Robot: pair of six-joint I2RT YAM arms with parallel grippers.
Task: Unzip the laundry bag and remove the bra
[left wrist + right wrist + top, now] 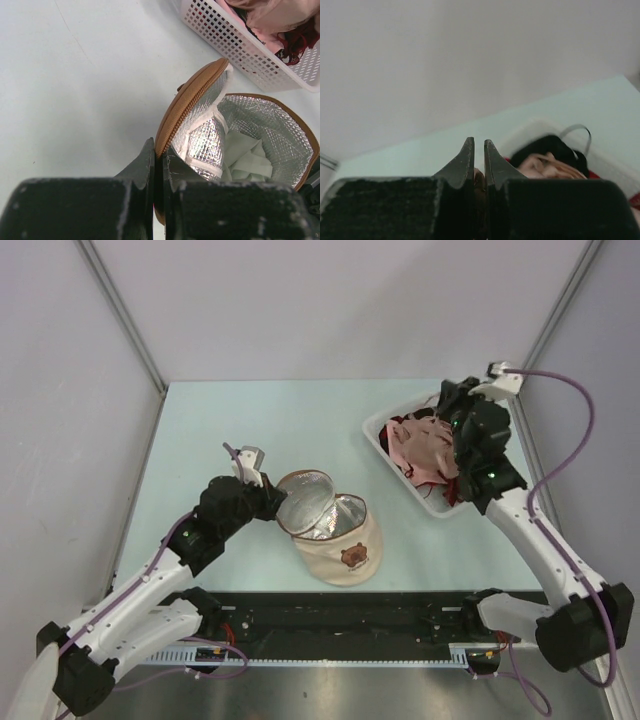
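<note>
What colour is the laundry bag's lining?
Shiny silver; the laundry bag shows best in left wrist view.

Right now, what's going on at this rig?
The left claw is pinched on the rim of the lid of the bag, holding it open on the table. The zipper is undone and the silver lining shows, with the pale bra lying inside, not yet removed. The right claw is shut, over the tray of other garments at the far right, well away from the bag. I can't tell whether it grips anything.
</note>
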